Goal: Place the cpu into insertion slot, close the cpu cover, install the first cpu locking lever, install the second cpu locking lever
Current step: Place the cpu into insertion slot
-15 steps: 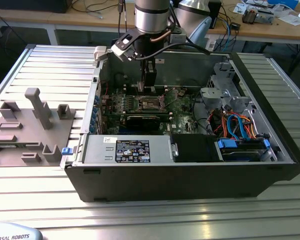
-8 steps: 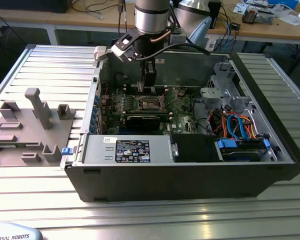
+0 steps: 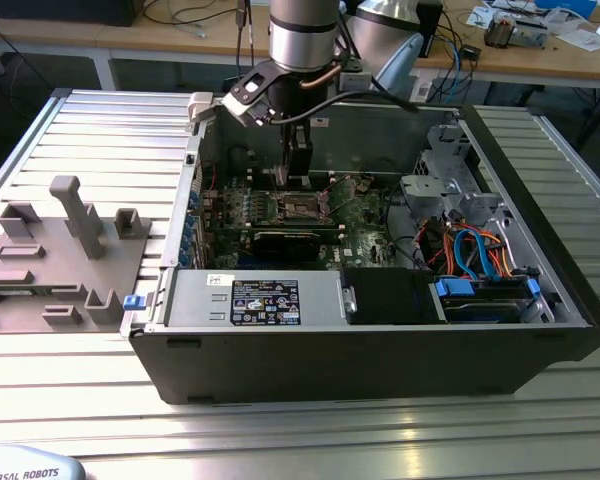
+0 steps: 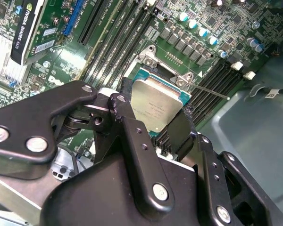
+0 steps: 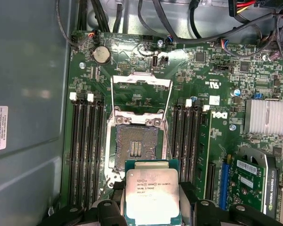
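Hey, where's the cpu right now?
The cpu is clamped in the gripper inside the computer case, hanging just beside the open, empty socket in the first wrist view, between the memory slots.

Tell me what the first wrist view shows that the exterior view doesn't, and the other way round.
First wrist view: the cpu gripped near the bare socket, with the cpu cover swung open. Exterior view: the whole computer case on the slatted table, and a grey fixture tray at the exterior view's left. Both: the gripper down over the green motherboard.
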Tool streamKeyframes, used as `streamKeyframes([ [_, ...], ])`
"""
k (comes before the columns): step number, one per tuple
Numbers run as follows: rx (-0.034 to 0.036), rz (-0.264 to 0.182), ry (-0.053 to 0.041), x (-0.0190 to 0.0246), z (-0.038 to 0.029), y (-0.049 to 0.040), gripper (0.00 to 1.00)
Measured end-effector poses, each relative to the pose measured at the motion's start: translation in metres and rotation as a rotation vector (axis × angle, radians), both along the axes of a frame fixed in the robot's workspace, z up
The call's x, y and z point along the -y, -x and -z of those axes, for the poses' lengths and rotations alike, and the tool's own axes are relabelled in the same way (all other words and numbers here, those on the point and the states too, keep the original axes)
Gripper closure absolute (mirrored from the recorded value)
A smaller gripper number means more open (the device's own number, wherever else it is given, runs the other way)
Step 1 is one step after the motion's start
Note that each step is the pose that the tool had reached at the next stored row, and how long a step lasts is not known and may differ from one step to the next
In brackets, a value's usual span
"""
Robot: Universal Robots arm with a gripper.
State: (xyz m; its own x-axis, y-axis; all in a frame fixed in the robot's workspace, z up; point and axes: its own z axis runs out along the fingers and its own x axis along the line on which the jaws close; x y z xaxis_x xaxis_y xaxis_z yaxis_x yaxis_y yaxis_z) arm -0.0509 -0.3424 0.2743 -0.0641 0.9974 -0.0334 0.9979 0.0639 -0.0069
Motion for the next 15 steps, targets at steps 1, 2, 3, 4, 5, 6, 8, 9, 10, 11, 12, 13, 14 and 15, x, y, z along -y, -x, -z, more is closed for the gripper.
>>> streamKeyframes([
  [1, 0.0, 0.0, 0.0, 0.0, 0.0004, 0.0, 0.46],
  [2, 0.0, 0.0, 0.0, 0.0, 0.0008, 0.0, 0.46],
  [3, 0.0, 0.0, 0.0, 0.0, 0.001, 0.0, 0.46],
  [4, 0.0, 0.0, 0.0, 0.0, 0.0012, 0.0, 0.46],
  [5, 0.0, 0.0, 0.0, 0.0, 0.0014, 0.0, 0.46],
  [6, 0.0, 0.0, 0.0, 0.0, 0.0018, 0.0, 0.46],
  [8, 0.0, 0.0, 0.0, 0.0, 0.0025, 0.0, 0.46],
  [9, 0.0, 0.0, 0.0, 0.0, 0.0027, 0.0, 0.46],
  [10, -0.0001, 0.0, 0.0, 0.0, 0.0029, 0.0, 0.46],
  [11, 0.0, 0.0, 0.0, 0.0, 0.0031, 0.0, 0.46],
  [12, 0.0, 0.0, 0.0, 0.0, 0.0033, 0.0, 0.46],
  [13, 0.0, 0.0, 0.0, 0.0, 0.0035, 0.0, 0.46],
  [14, 0.0, 0.0, 0.0, 0.0, 0.0037, 0.0, 0.46],
  [15, 0.0, 0.0, 0.0, 0.0, 0.004, 0.0, 0.46],
])
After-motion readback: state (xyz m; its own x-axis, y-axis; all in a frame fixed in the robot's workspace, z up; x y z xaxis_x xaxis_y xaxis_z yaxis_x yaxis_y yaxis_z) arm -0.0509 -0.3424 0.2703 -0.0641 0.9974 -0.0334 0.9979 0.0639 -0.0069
